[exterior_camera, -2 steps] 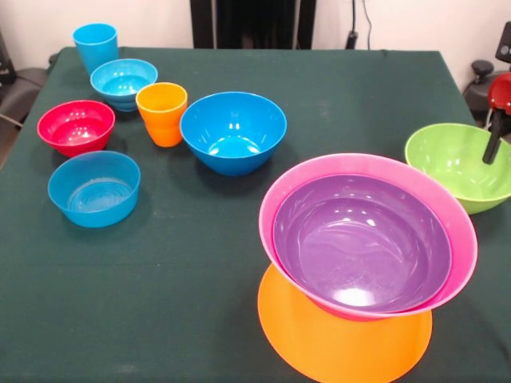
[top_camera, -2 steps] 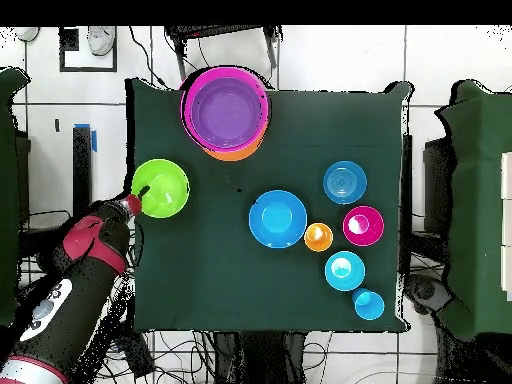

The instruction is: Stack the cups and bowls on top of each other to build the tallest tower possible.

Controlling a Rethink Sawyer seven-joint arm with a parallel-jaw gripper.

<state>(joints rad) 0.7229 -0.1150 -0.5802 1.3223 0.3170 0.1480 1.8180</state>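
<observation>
On the left of the front frame I see the loose pieces waiting on the tabletop (exterior_camera, -2 steps: 200, 263): the blue cup (exterior_camera, -2 steps: 96, 46), two small blue bowls (exterior_camera, -2 steps: 124, 82) (exterior_camera, -2 steps: 94, 188), the red bowl (exterior_camera, -2 steps: 77, 126), the orange cup (exterior_camera, -2 steps: 162, 113) and the large blue bowl (exterior_camera, -2 steps: 233, 132). Lower right stands the tower (exterior_camera, -2 steps: 363, 263): the orange bowl (exterior_camera, -2 steps: 335, 343) upside down as base, with the pink bowl (exterior_camera, -2 steps: 455, 231) and purple bowl (exterior_camera, -2 steps: 359, 239) nested. At far right the gripper (exterior_camera, -2 steps: 493, 148) reaches into the green bowl (exterior_camera, -2 steps: 447, 163), probably at its rim; I cannot tell how the fingers stand.
</observation>
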